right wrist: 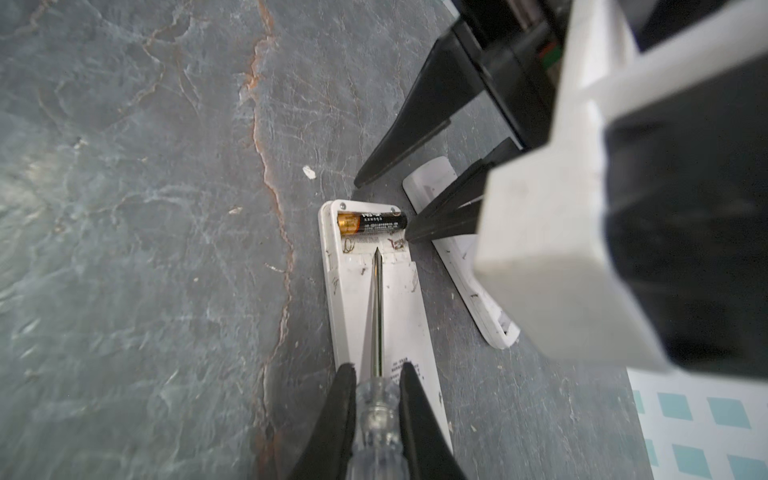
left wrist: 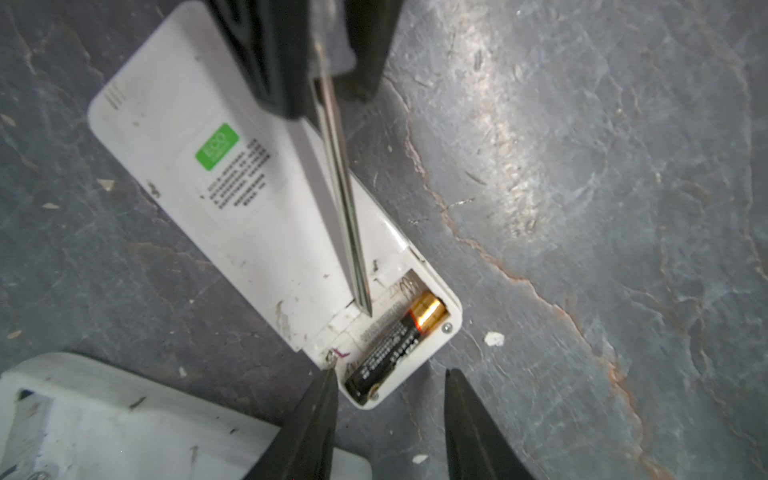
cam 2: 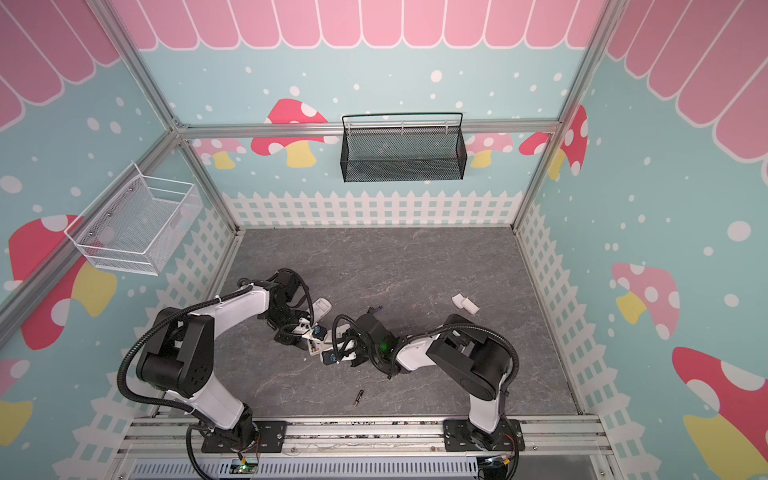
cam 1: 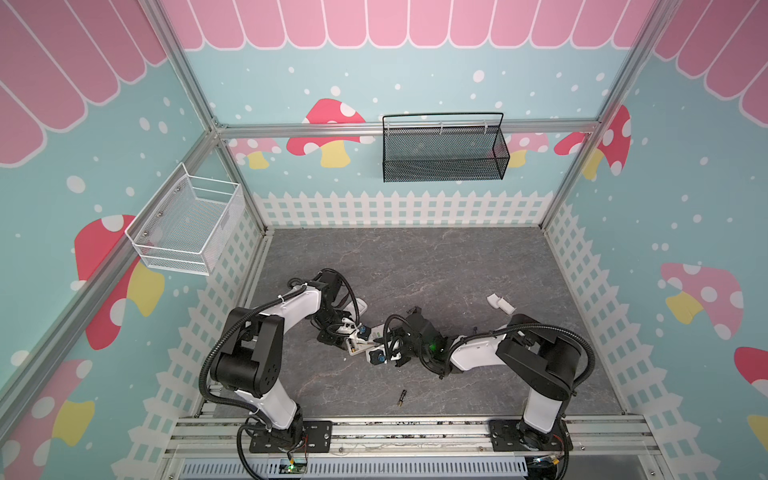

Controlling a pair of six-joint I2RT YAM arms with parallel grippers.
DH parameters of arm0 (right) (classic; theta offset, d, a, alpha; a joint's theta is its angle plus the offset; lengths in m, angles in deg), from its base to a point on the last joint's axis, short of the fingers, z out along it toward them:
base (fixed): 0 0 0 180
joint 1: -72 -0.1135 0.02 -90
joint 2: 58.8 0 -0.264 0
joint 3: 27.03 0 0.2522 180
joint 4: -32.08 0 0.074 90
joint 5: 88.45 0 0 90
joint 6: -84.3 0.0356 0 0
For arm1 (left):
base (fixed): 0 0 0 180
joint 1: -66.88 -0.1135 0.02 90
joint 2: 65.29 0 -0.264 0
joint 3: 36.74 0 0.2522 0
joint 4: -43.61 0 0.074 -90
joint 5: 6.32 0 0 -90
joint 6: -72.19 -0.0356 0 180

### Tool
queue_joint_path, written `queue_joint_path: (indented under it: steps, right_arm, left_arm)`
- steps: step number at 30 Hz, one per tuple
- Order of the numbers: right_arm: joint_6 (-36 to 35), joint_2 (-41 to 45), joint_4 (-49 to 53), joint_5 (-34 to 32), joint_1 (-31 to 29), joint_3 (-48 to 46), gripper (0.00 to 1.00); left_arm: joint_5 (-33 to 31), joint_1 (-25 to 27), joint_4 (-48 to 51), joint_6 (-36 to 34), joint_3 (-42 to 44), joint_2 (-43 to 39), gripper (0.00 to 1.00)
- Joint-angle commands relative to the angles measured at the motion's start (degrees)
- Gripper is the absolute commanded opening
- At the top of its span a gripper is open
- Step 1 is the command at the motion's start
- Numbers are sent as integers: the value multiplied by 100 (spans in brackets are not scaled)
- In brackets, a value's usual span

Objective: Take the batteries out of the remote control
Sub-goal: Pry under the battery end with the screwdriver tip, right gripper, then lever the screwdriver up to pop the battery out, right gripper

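Resting on slate tbl (cam 1: 415,266), remote (left wrist: 257,232) w/ battery (left wrist: 386,349), mushroom walls (cam 1: 415,83)

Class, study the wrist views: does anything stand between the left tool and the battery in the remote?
Nothing visible does. The battery lies uncovered in the remote, with the left tool open at that end. The screwdriver in the right tool points into the empty slot beside the battery, not across it.

Only thing I can read is "ECO" on the green sticker (left wrist: 217,146) on the back of the remote (left wrist: 266,232), out ahead of my left gripper (left wrist: 390,372). Print on the battery (left wrist: 388,351) is too blurry.
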Motion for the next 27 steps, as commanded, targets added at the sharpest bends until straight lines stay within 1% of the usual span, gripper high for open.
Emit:
queue_joint_path:
  steps: [1,4,8,13,14,16,21,24,27]
  right_arm:
    - [92,460,213,-111,46,-223,0]
    - [208,666,200,-217,73,-395,0]
    - [393,858,261,-397,124,-537,0]
    - [541,949,234,-513,237,-646,0]
    - [565,963,251,-531,260,-646,0]
    - [616,933,244,-495,332,-651,0]
    - [697,698,476,-497,389,-502,0]
    - [706,563,462,-496,400,-491,0]
    - [749,524,486,-565,408,-462,0]
  left_arm:
    - [61,91,227,-648,-117,-36,42]
    - [-11,124,239,-750,-255,107,41]
    - [-47,188,388,-826,-526,270,36]
    - [-358,234,555,-1054,-562,466,34]
    - [-382,240,606,-1099,-553,460,32]
    - [-456,239,622,-1193,-507,466,30]
    - [-604,264,726,-1328,-514,512,29]
    - [-674,272,754,-1444,-509,536,26]
    - [-711,310,828,-1460,-560,561,19]
